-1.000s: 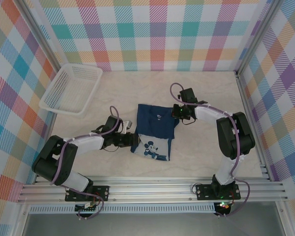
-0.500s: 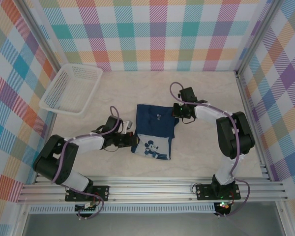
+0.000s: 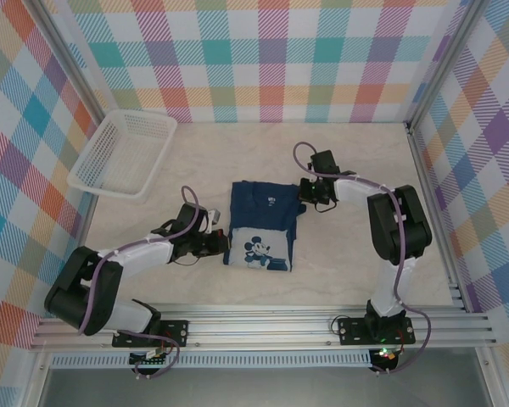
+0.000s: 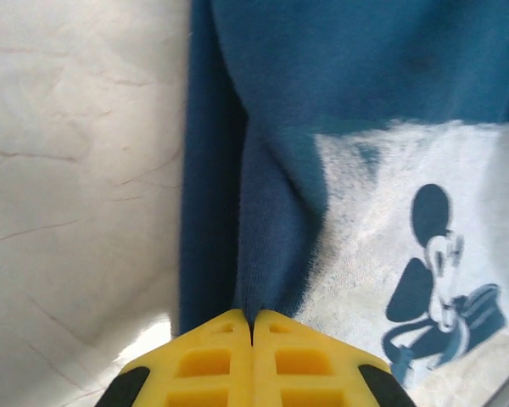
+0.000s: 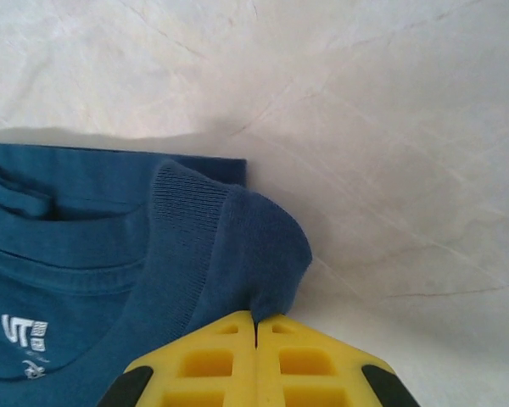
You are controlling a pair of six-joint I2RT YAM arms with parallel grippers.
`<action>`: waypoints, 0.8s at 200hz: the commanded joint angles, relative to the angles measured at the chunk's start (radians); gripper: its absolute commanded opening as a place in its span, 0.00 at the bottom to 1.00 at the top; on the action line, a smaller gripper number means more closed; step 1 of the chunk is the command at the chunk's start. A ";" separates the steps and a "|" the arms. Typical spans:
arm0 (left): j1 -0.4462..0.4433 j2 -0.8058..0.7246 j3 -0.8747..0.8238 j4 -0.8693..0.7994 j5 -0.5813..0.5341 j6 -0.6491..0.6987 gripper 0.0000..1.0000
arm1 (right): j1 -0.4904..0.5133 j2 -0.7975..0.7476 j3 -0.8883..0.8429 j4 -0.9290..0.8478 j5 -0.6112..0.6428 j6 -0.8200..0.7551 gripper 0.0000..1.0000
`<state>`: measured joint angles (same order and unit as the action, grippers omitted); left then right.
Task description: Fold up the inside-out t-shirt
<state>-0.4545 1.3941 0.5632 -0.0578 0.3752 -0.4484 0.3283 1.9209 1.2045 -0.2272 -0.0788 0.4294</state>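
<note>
Two pinch grips for folding: left gripper [image 3: 221, 245] clamps t-shirt's [image 3: 259, 208] side edge, right gripper [image 3: 308, 197] clamps its collar corner

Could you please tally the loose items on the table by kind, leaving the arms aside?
Navy blue t-shirt: 1
White plastic basket: 1
Total: 2
</note>
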 commanded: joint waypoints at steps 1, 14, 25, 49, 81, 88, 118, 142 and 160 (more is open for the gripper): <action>0.010 0.031 0.004 -0.091 -0.057 -0.007 0.04 | -0.006 0.027 0.052 0.004 -0.015 -0.033 0.06; 0.010 0.042 0.016 -0.102 -0.054 -0.002 0.15 | -0.007 0.036 0.073 -0.010 -0.021 -0.059 0.11; 0.010 0.040 0.027 -0.107 -0.047 0.001 0.22 | -0.007 0.038 0.092 -0.028 -0.034 -0.081 0.18; 0.011 -0.015 0.039 -0.118 -0.077 0.015 0.36 | -0.008 -0.003 0.094 -0.040 -0.062 -0.113 0.33; 0.010 -0.108 0.054 -0.096 -0.145 0.015 0.50 | -0.011 -0.083 0.031 -0.042 -0.073 -0.109 0.45; 0.010 -0.110 0.063 -0.084 -0.149 0.014 0.51 | -0.011 -0.095 0.017 -0.040 -0.086 -0.102 0.46; 0.010 -0.051 0.130 -0.033 -0.083 0.024 0.52 | -0.009 -0.130 -0.042 -0.042 -0.129 -0.058 0.47; 0.004 0.021 0.163 0.046 0.023 0.017 0.53 | -0.007 -0.174 -0.109 -0.045 -0.154 -0.027 0.46; -0.006 0.086 0.195 0.037 0.018 0.025 0.53 | 0.001 -0.186 -0.150 -0.033 -0.212 0.002 0.50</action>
<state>-0.4553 1.4078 0.7143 -0.0578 0.3405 -0.4446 0.3256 1.7710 1.1011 -0.2562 -0.2043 0.3824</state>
